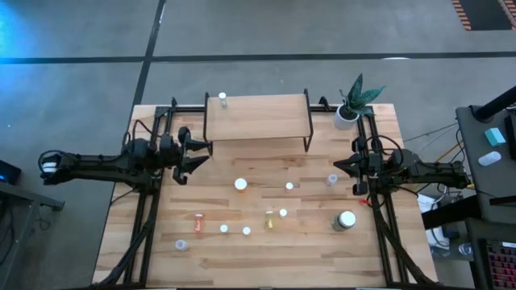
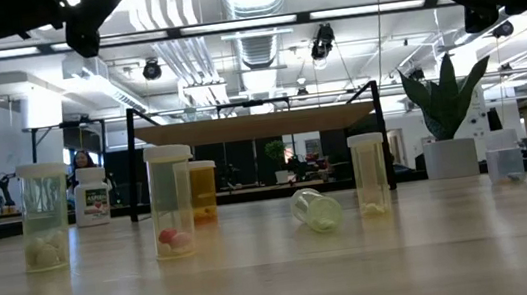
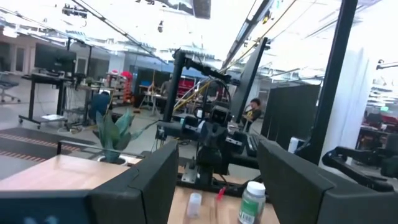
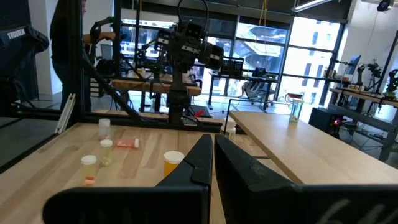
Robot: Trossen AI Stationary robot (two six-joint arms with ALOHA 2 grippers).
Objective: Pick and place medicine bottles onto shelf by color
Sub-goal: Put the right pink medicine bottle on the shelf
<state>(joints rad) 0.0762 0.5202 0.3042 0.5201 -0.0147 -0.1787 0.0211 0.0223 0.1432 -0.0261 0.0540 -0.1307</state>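
Left tool (image 1: 201,153) held above worktop (image 1: 266,258) beside shelf (image 1: 258,117), fingers apart, nothing gripped. Right tool (image 1: 340,166) shut, empty. Medicine bottles (image 1: 240,184) scattered mid-worktop, one on shelf. Judged light, rigid, smooth; best gripped mid-body, below cap.

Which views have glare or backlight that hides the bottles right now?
Low view: bright ceiling lights backlight the light-wood shelf on black legs, and both arms read as silhouettes. Left wrist view: washed-out top, white-capped green-labelled bottle soft. High view: blue glare at the left edge only.
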